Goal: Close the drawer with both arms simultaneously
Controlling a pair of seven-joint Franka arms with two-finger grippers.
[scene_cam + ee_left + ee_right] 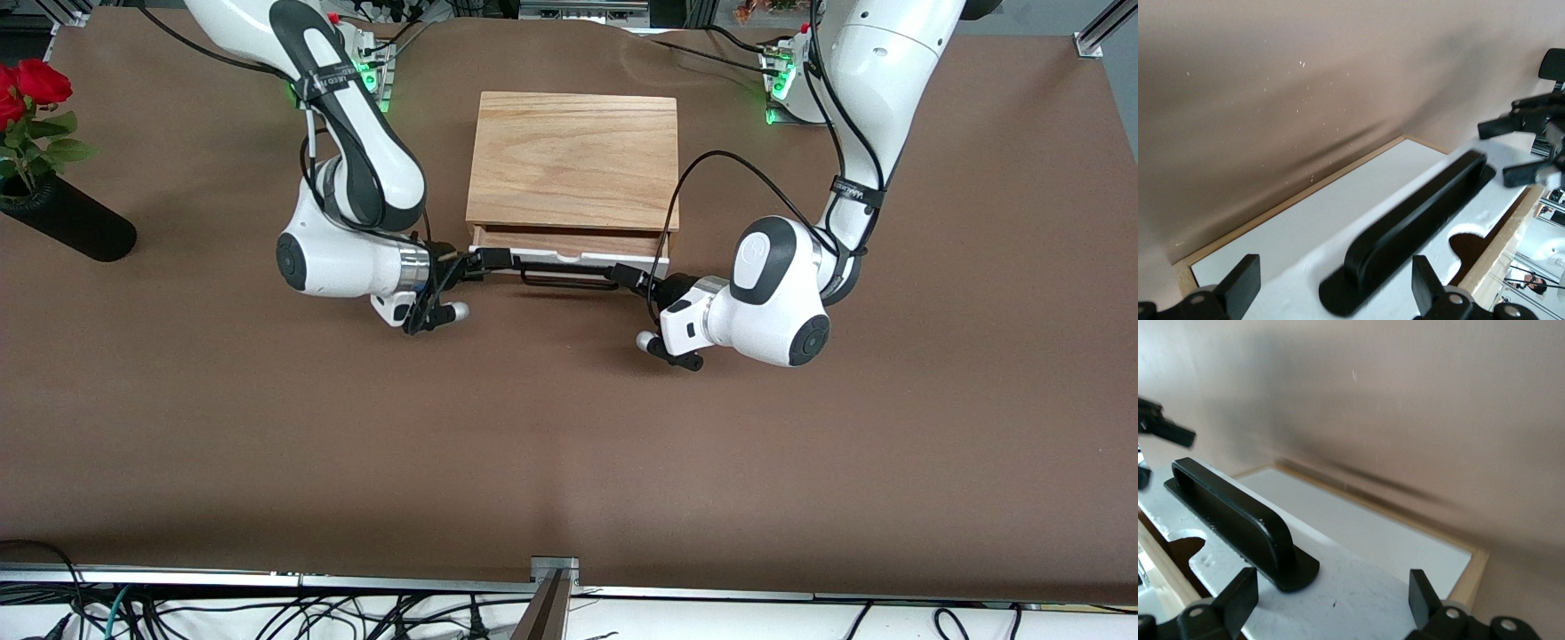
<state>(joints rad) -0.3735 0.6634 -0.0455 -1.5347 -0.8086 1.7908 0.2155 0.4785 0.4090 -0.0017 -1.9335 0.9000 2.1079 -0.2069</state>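
Note:
The light wooden box (pixel 573 160) stands mid-table. Its drawer (pixel 569 244) is out a short way, its white front panel (pixel 582 259) and black bar handle (pixel 569 281) facing the front camera. My right gripper (pixel 484 261) is open at the panel's end toward the right arm. My left gripper (pixel 627 274) is open at the other end. In the left wrist view the open gripper (pixel 1333 293) straddles the handle's end (pixel 1411 230) close to the panel (pixel 1305 227). In the right wrist view the open gripper (pixel 1330 600) faces the panel (pixel 1358 587) beside the handle (pixel 1231 513).
A black vase (pixel 67 220) with red roses (pixel 31 84) lies at the right arm's end of the table. Brown table (pixel 569 444) stretches toward the front camera, ending at a metal rail (pixel 551 573). Cables hang from both arms.

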